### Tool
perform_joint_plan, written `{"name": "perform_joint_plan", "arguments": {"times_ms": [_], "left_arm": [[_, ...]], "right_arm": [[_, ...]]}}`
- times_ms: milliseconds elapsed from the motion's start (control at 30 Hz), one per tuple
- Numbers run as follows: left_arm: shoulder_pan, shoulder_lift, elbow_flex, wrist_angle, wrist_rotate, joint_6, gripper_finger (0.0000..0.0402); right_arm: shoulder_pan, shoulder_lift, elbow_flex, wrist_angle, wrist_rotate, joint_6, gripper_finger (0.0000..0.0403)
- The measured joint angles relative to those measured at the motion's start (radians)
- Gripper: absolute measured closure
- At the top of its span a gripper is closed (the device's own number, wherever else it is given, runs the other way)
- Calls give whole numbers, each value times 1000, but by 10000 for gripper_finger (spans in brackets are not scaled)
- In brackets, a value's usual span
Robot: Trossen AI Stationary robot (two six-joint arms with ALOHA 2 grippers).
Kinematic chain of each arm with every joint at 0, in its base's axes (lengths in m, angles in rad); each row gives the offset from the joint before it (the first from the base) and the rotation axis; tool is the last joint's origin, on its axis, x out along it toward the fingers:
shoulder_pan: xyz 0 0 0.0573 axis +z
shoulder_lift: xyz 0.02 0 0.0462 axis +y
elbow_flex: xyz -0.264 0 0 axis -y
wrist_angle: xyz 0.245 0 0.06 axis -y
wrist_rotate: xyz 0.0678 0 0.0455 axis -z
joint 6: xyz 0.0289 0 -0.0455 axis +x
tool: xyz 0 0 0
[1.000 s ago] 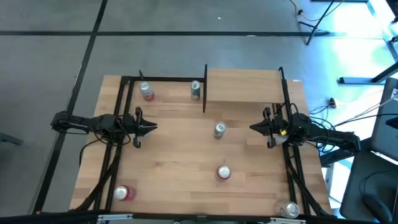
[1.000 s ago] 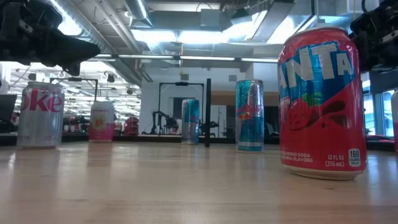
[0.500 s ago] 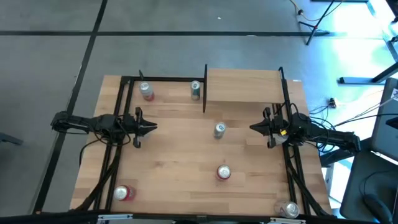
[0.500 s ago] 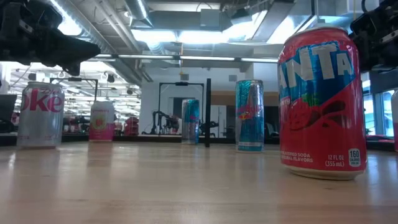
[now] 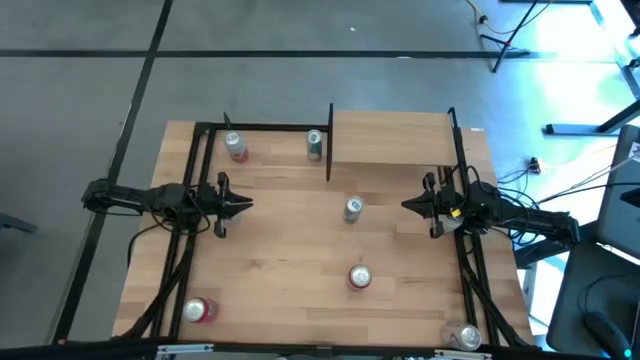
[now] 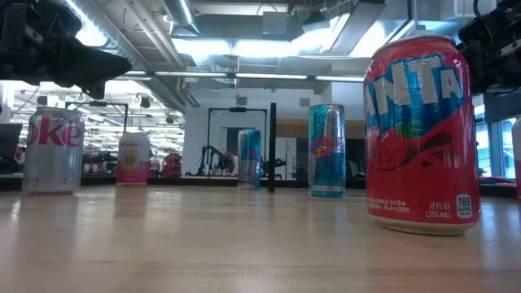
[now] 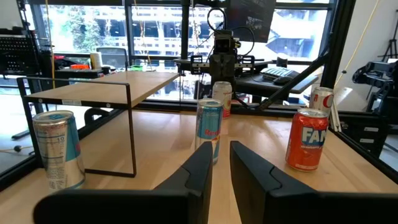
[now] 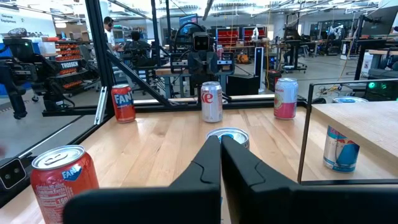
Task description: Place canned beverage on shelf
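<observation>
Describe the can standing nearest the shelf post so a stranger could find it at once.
Start at the raised shelf at the table's far edge. Just beside its middle black post stands a slim blue can. Its pink neighbour stands further along that far edge.

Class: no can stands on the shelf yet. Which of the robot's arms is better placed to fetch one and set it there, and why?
Probably the right. The right gripper hovers beside the shelf, with the blue can just ahead of it. The left gripper waits across the table, farther from both. Both hold nothing.
</observation>
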Motion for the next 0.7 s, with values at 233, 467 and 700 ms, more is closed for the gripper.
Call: {"name": "perform_joint_plan", "arguments": {"times_ms": [233, 467, 700], "left_arm": [[0, 0, 0, 0, 0, 0, 353], [0, 0, 0, 0, 0, 0, 353], [0, 0, 0, 94, -4, -61, 353]], "right_arm": [[0, 0, 0, 0, 0, 0, 402], [0, 0, 0, 0, 0, 0, 402], [0, 0, 0, 4, -7, 16, 402]]}}
